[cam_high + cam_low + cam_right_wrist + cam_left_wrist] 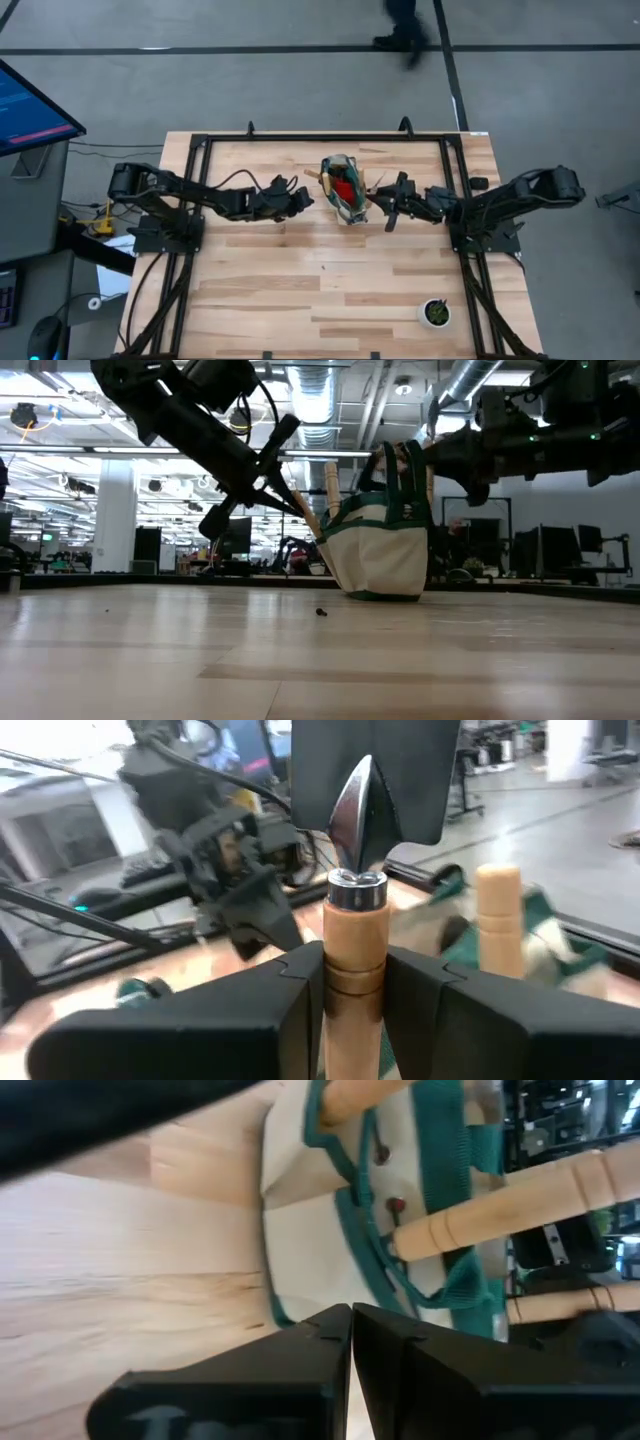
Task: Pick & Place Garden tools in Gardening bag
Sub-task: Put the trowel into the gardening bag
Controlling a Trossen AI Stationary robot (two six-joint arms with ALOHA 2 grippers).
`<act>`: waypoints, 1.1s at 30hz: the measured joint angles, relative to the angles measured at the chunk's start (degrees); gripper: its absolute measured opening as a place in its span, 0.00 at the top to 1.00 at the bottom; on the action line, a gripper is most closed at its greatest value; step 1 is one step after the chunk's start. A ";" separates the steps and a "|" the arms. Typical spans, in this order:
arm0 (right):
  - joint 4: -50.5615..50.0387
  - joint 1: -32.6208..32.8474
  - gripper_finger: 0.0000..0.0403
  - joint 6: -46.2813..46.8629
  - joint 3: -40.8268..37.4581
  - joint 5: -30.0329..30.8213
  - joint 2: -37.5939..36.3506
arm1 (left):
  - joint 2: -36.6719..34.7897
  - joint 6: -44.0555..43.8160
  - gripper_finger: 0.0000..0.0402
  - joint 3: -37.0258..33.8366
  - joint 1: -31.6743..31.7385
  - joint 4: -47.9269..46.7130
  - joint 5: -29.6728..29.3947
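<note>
**Trowel in the right fingers, bag nearly loaded**

We note the gardening bag (344,190) standing mid-tabletop (300,290) between the two arms, wooden handles poking out of its top and a red item (346,187) showing inside. The right gripper (355,975) sits just beside the bag, its fingers clamped on the light wooden handle of a trowel (357,870), right under the metal collar, silver blade pointing away from the wrist. The left gripper (352,1342) hovers close at the bag's other side, fingers pressed together, holding nothing.

We judge the trowel stiff and light, its varnished handle a little slick; the grip near the collar keeps it from swinging. The bag is soft fabric and may tip or sag when nudged. A potted plant (436,313) stands well apart.
</note>
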 joint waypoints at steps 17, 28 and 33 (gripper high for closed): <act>11.14 -1.16 0.83 -2.76 8.91 -9.08 15.64 | 0.02 0.54 0.99 0.00 4.99 1.90 -0.27; 12.41 -5.46 0.83 -7.46 8.96 -10.39 8.56 | 0.02 0.65 0.99 0.00 5.13 2.04 -0.34; 8.63 -8.21 0.83 -10.36 6.49 -6.84 -1.06 | 0.02 1.64 0.99 0.00 5.13 2.09 -0.40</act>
